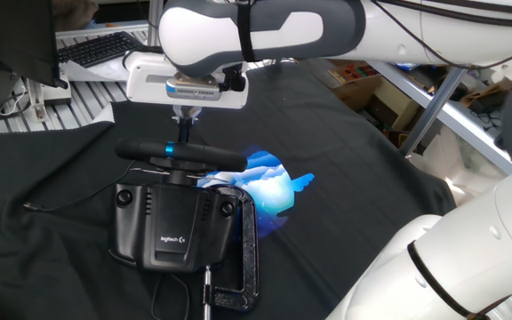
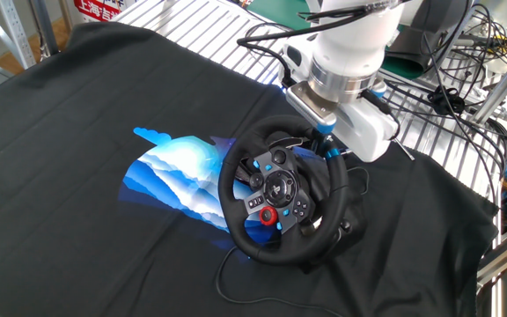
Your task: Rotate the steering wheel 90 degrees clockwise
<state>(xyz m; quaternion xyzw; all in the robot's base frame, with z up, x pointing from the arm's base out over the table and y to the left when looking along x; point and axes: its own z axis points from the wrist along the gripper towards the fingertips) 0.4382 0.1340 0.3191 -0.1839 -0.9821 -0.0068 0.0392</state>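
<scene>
The steering wheel point(image 1: 194, 156) shows edge-on as a black rim with a small light-blue stripe, above its black Logitech base point(image 1: 176, 222). In the other fixed view the steering wheel point(image 2: 236, 176) faces the camera, with the stripe on the rim's far right. My gripper point(image 1: 183, 133) comes straight down onto the rim at the stripe. It also shows in the other fixed view point(image 2: 326, 139). Its fingers point(image 1: 185, 124) stand close together on the rim and look shut on it. The white hand hides the fingertips in the other fixed view.
A metal C-clamp point(image 1: 249, 253) holds the base to the table on its right side. A black cloth with a blue print point(image 2: 179, 176) covers the table. A cable point(image 2: 236, 264) runs from the wheel's front. Wire racks and cables point(image 2: 438, 79) stand behind the arm.
</scene>
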